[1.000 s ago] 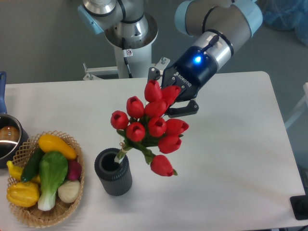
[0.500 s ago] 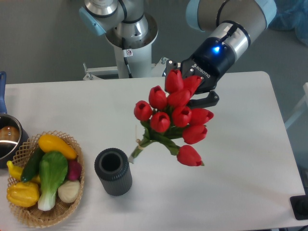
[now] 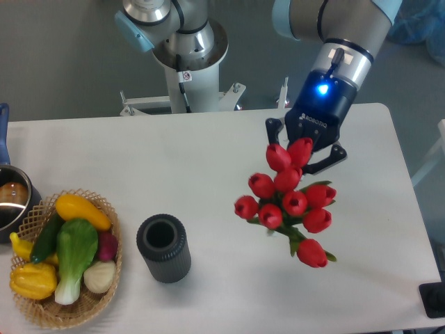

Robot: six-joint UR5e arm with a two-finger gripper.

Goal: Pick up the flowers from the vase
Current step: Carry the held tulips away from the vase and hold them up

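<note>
Gripper (image 3: 304, 147) clamped on the topmost buds of the red tulip bunch (image 3: 290, 200), holding it above the table (image 3: 208, 160), well apart from the vase. Dark grey ribbed vase (image 3: 164, 248) upright at 9 o'clock from the bunch, mouth bare. Wicker basket of vegetables (image 3: 62, 256) at 9 o'clock from the vase.

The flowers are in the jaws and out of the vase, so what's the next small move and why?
Probably keep moving right, and lower slightly. The flowers hang from the gripper, well to the right of the empty vase and apparently above the table, so the pick looks essentially done.
</note>
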